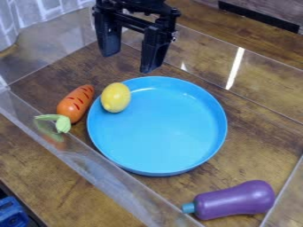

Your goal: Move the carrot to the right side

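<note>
Here is the carrot [73, 105], lying on the table [254, 75] at the left of the picture, just off the left rim of the blue plate [178, 146]. Its orange body points up and to the right, and the pale green leafy top trails down to the lower left. It looks to be touching or nearly touching the plate's edge; hard to call which from this angle.

Up at the top of the picture is the gripper [130, 51], black, hanging above the table with its fingers [153, 55] pointing down. The fingers stand apart with a clear gap between them, and nothing sits in that gap. The carrot lies well below and to the left of it in the frame, well apart, with no contact between the two.

Closer to the gripper is the yellow lemon [115, 97], resting on the plate at its upper left edge, just beside the carrot's upper end. The lemon sits roughly beneath the gripper in the picture, with a gap between them.

The arm comes in from the top edge, so only its lower end and the gripper show. The gripper hangs upright, not tilted to either side as far as this view tells.

Down at the lower right, a purple eggplant [232, 200] lies on its side on the table, clear of the plate, its stem end to the left. A clear wall [35, 115] runs along the left side of the table.
</note>
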